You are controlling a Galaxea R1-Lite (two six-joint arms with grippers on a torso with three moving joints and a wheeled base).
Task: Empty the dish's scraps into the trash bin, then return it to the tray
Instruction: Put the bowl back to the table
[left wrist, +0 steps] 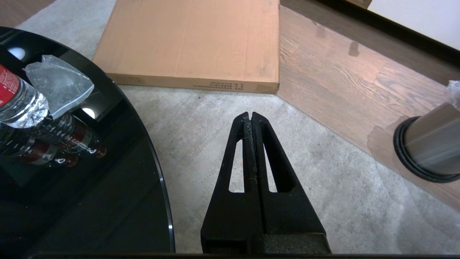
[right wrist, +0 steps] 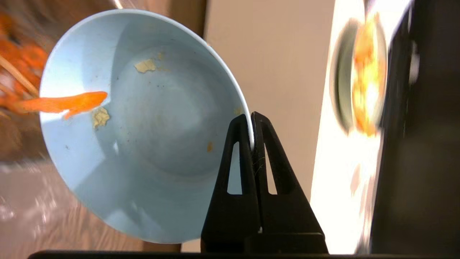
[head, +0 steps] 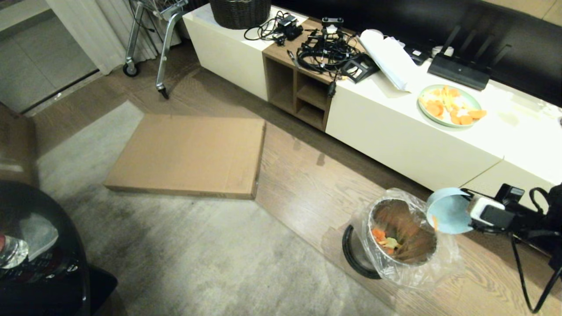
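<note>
Dish (head: 448, 211) hangs tipped on its side at the right of the scene, mouth facing left and down over the right rim of the trash bin (head: 432, 256). Small deep round bowl, smooth pale blue, glossy inside. Right gripper (right wrist: 251, 122) pinches the dish's rim, jaws closed narrow on the thin wall, arm reaching in from the right.

Scraps (head: 384, 239) lie mostly in the bin: orange slices and pale yellow bits at the bottom. One orange strip (right wrist: 64, 103) sits at the dish's lower lip, and a few pale crumbs (right wrist: 145, 66) cling inside, so the emptying looks nearly done but not finished.

Bin is a shiny steel cylinder, black base ring, crinkly clear bag liner, standing on wood floor just left of the dish. Key relation: dish mouth sits at the right rim of the bin opening.

Tray not in view in any picture; the return direction can't be told.

Left gripper (left wrist: 251, 117) is parked above grey carpet, fingers pressed together, empty, well left of the bin.
</note>
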